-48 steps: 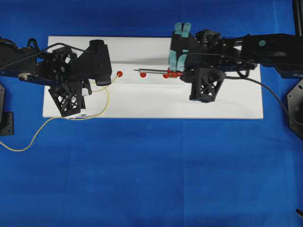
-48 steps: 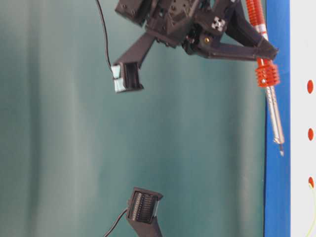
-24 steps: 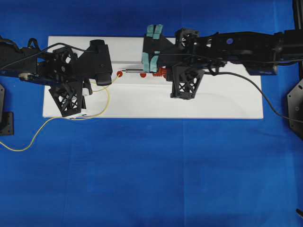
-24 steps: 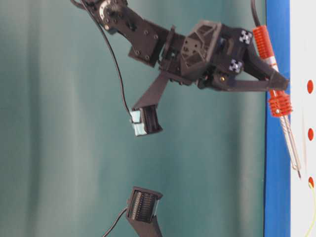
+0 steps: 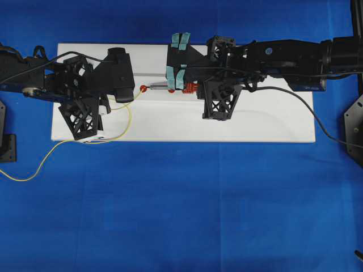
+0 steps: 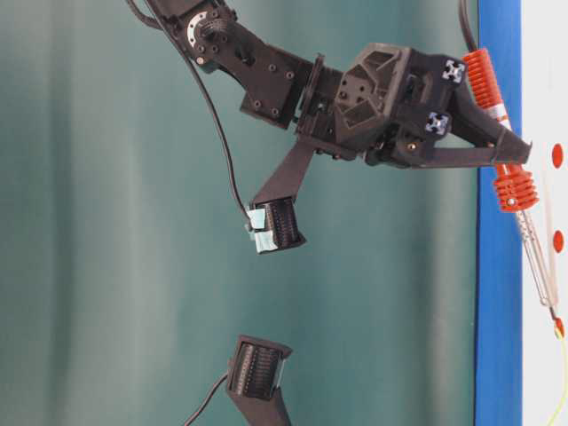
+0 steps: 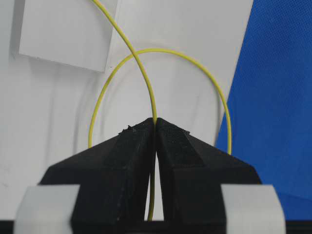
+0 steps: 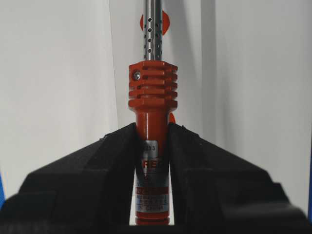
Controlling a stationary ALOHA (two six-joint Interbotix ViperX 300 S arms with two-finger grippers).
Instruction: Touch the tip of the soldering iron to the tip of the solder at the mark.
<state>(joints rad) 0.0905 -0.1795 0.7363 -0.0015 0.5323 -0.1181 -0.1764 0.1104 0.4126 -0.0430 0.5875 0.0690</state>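
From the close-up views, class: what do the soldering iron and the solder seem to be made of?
Soldering iron: handle looks like glossy orange-red plastic with moulded ribs; shaft is shiny perforated metal. Solder: thin yellowish wire, smooth, holding loose curves, probably soft metal, though it could be coated.

Bright, even light; overhead view sharp. Soft faint shadows on white board (image 5: 272,122) beside arms. Table-level backdrop hazy. Wrist views: near fingers slightly soft, no glare.
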